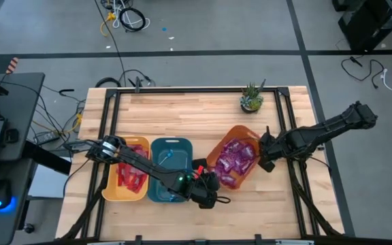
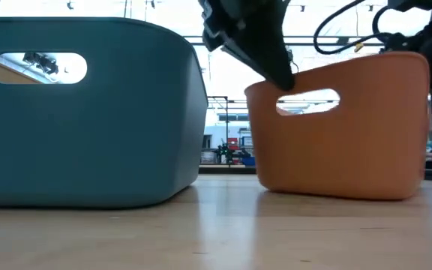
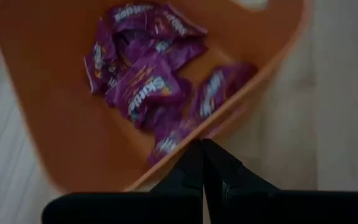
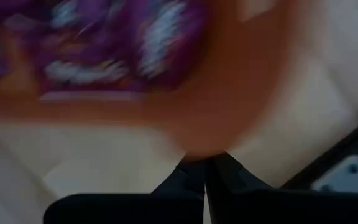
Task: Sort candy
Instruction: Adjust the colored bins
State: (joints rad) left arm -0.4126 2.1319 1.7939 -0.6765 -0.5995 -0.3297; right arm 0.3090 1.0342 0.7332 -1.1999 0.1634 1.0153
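Note:
Purple candy packets (image 3: 148, 81) lie heaped in the orange bin (image 1: 218, 151), which stands askew at the table's middle right. Red packets (image 1: 131, 175) lie in the yellow bin (image 1: 109, 194) at the left. The teal bin (image 1: 156, 146) stands between the two. My left gripper (image 3: 202, 148) is shut, slanting down at the orange bin's near rim (image 3: 247, 118). My right gripper (image 4: 204, 163) is shut, pointing down at the bin's right outer wall (image 4: 229, 93). In the high view, the left gripper (image 1: 215, 187) and the right gripper (image 1: 264, 162) flank the orange bin. My left gripper holds nothing. Its shut fingertips (image 3: 194, 152) stand right at the orange bin's near rim, and I cannot tell whether they touch it. My right gripper holds nothing. Its shut fingertips (image 4: 194, 168) stand against the rounded outer corner of the orange bin (image 4: 197, 140), but blur hides whether they touch.
A small potted plant (image 1: 251, 99) stands at the far edge, right of the middle. A dark frame rail (image 1: 286, 129) runs along the table's right side, beside the right arm. In the low view the teal bin (image 2: 88, 120) and the orange bin (image 2: 343, 135) stand side by side.

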